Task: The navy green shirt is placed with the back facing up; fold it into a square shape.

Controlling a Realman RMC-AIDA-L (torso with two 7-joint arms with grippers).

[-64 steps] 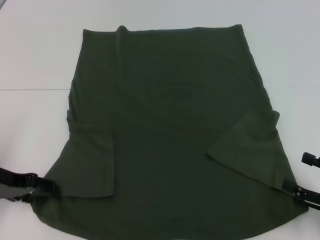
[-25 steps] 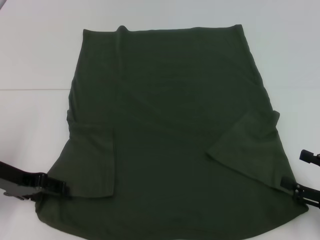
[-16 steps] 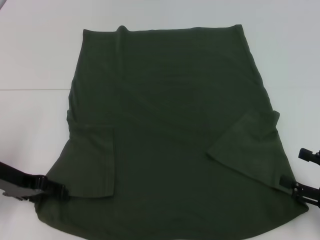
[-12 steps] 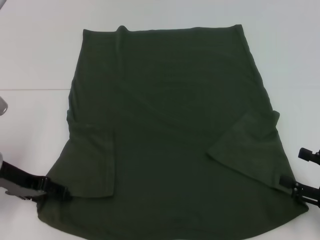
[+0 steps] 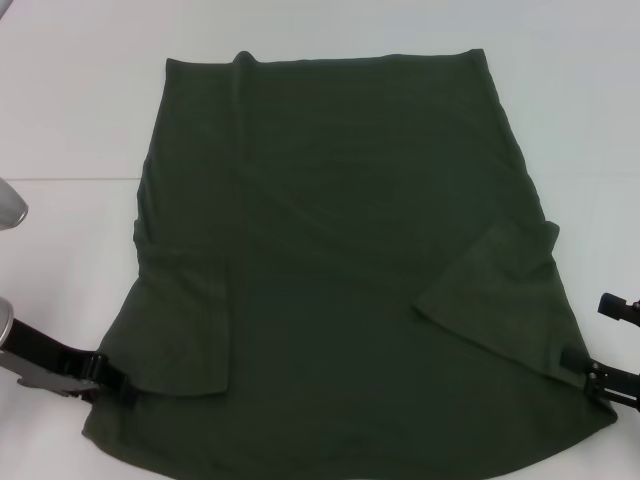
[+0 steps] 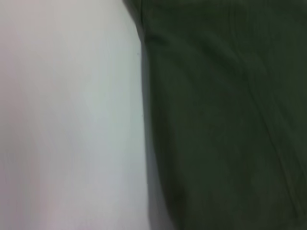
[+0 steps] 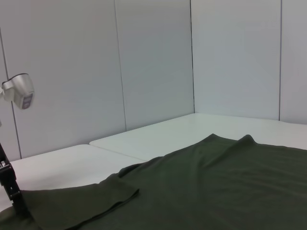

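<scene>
The navy green shirt [image 5: 340, 260] lies flat on the white table [image 5: 70, 110], plain side up, with its 2 sleeves folded in over the body. The left gripper [image 5: 112, 374] is at the shirt's near left corner, touching its edge. The right gripper [image 5: 582, 372] is at the near right corner. I cannot tell if either gripper's fingers are open or closed.

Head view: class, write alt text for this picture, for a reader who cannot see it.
A navy green shirt lies spread flat on a white table, plain side up, both sleeves folded inward. The left claw sits at the shirt's near left corner and the right claw at its near right edge, both low against the cloth.
</scene>
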